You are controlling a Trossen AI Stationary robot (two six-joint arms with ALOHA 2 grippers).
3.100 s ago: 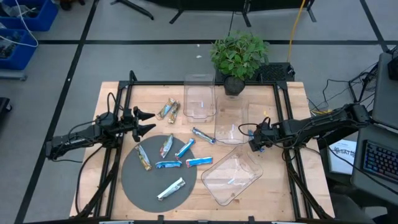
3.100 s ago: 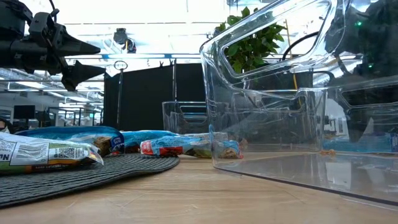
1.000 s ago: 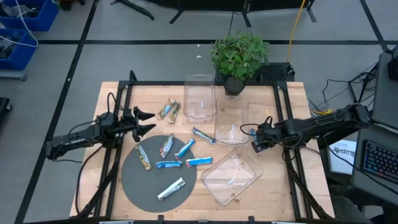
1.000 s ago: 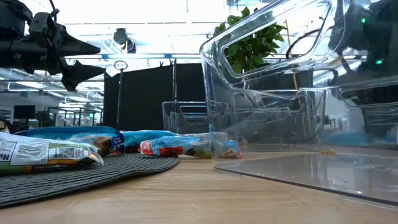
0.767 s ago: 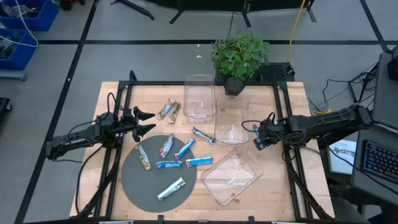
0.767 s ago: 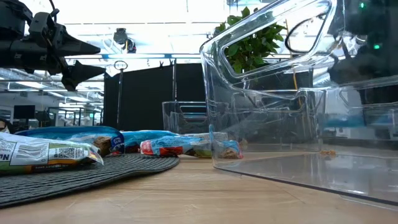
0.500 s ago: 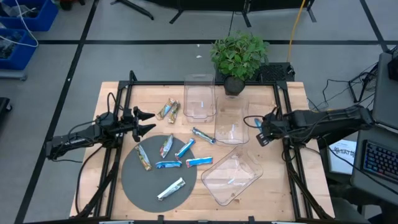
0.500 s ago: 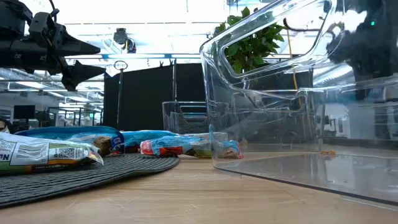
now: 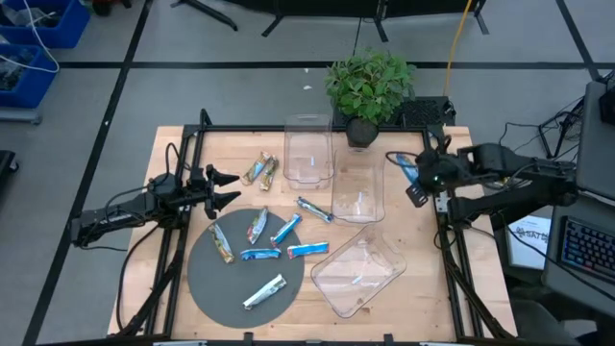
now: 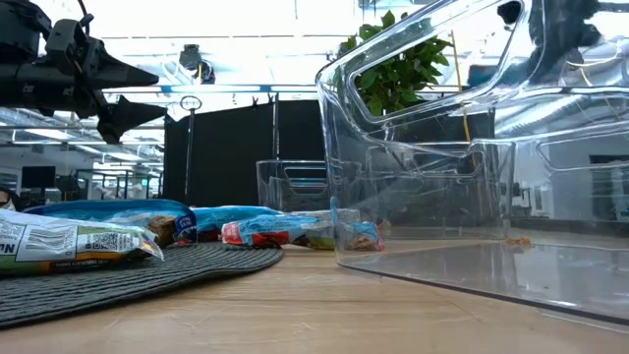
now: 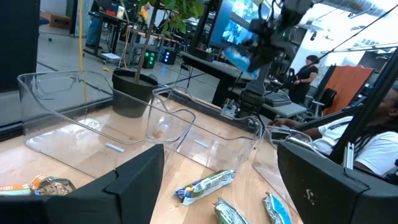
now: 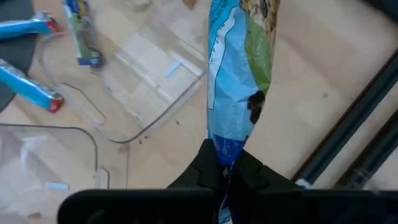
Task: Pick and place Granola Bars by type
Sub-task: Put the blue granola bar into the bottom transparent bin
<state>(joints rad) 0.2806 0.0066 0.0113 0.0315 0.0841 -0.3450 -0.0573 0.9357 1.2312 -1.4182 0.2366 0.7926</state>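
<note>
A blue granola bar [image 12: 239,81] hangs pinched in the closed right gripper [image 12: 225,167], above the table's right edge beside the middle clear bin [image 9: 357,187]. Other bars [image 9: 264,252] lie on the grey mat [image 9: 207,279]. The left gripper [image 9: 225,187] hovers open near the mat.

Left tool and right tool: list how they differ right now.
The left tool is open and empty; the right tool is shut on a blue granola bar.
The left tool hangs above the table's left side, by the far edge of the round grey mat; the right tool is beside the middle clear bin on its right.
Both are dark, two-fingered and lifted off the wood.
</note>
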